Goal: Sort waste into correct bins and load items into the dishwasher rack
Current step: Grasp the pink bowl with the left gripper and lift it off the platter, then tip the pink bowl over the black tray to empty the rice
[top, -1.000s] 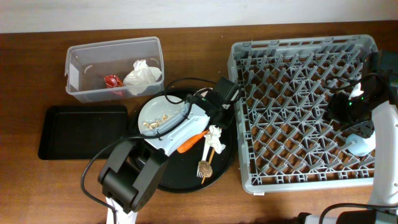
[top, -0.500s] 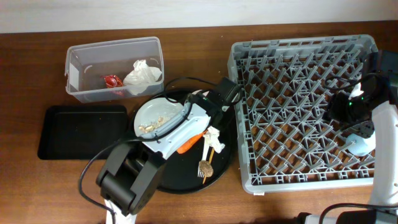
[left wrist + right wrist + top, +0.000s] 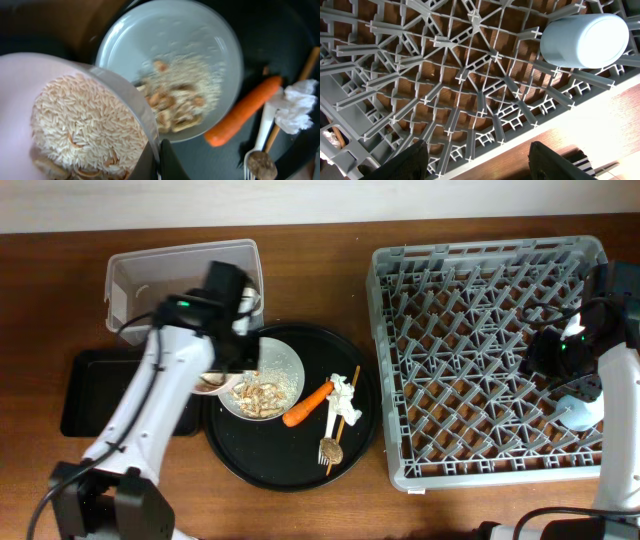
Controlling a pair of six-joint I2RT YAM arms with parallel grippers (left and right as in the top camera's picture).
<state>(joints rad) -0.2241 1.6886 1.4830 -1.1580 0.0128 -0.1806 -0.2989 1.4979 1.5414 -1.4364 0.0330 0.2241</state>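
My left gripper (image 3: 222,372) is shut on the rim of the cream-pink bowl (image 3: 208,384), holding it at the left edge of the pale plate (image 3: 270,370). In the left wrist view the fingers (image 3: 161,159) pinch the bowl's wall (image 3: 20,100). The bowl holds rice and beige scraps. The plate (image 3: 200,30) carries beige food scraps (image 3: 172,102). A carrot piece (image 3: 307,403), a white napkin (image 3: 343,390), chopsticks (image 3: 346,416) and a fork (image 3: 327,448) with a brown lump lie on the round black tray. My right gripper (image 3: 480,150) is open over the dishwasher rack (image 3: 480,260), near the light blue cup (image 3: 580,412).
The clear tub (image 3: 130,272) stands at the back left, its contents mostly hidden by my left arm. The shallow black rectangular tray (image 3: 95,395) lies in front of it. The round black tray (image 3: 290,465) sits between it and the rack. No white cup shows.
My left arm has swung from over the round tray to the left and now holds the bowl beside the plate. The plate now carries more scraps. The right arm has not moved.
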